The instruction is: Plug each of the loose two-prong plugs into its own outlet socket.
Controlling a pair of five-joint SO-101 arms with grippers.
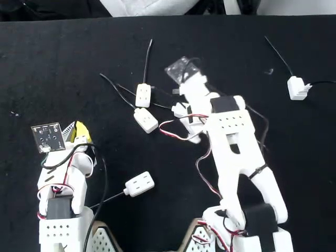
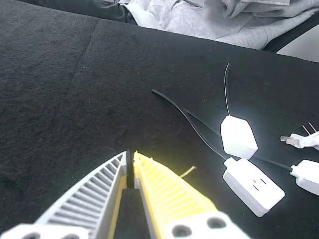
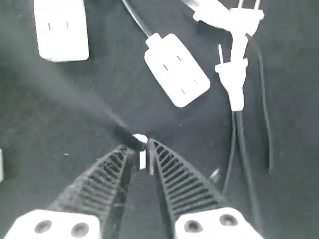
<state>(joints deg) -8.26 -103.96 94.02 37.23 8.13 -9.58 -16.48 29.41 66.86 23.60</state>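
Three white sockets lie on the black cloth: one (image 1: 143, 95), one (image 1: 146, 119) just below it, and one (image 1: 139, 184) nearer the arms. Another socket, with a plug (image 1: 298, 87) in it, lies far right. My right arm (image 1: 228, 128) stands mid-table over more plugs (image 1: 181, 108). My right gripper (image 3: 141, 152) is shut on a small white plug with a blurred black cable. Past its tips lie a socket (image 3: 177, 69), another socket (image 3: 62, 30) and a two-prong plug (image 3: 234, 82). My left gripper (image 2: 130, 169) is shut with nothing in it, low at the left (image 1: 79, 131). Two sockets (image 2: 239, 137) (image 2: 254, 186) lie far from it.
Thin black cables (image 1: 123, 94) trail from the sockets across the cloth. Red and white arm wires (image 1: 173, 130) hang beside the right arm. A plug (image 2: 299, 141) lies at the left wrist view's edge. Grey fabric (image 2: 199, 15) lies beyond the table's far edge.
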